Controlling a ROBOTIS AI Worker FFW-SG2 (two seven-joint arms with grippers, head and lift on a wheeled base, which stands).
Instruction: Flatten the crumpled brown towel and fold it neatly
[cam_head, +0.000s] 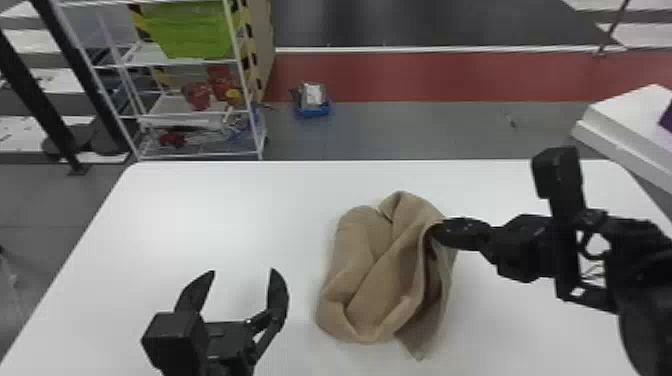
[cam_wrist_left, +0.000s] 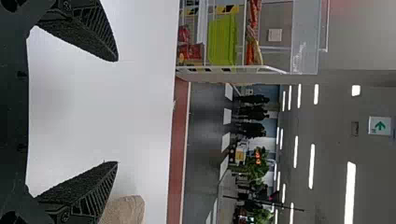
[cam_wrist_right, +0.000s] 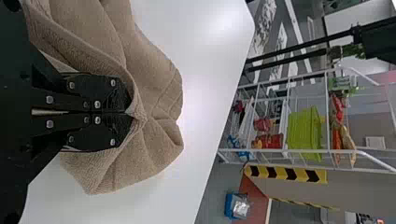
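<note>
right tool (cam_head: 440, 234) pinching brown towel (cam_head: 380, 265); left tool (cam_head: 243, 272) wide; blue tray (cam_head: 314, 113) on floor holds pale package (cam_head: 313, 94).

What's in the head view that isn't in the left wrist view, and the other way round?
Head view: the black right gripper shut on the crumpled brown towel, and a blue tub.
Left wrist view: a green-and-white arrow sign and bright ceiling lights.
Both: the towel, the open black left gripper, the white table and the lime-green bin.
</note>
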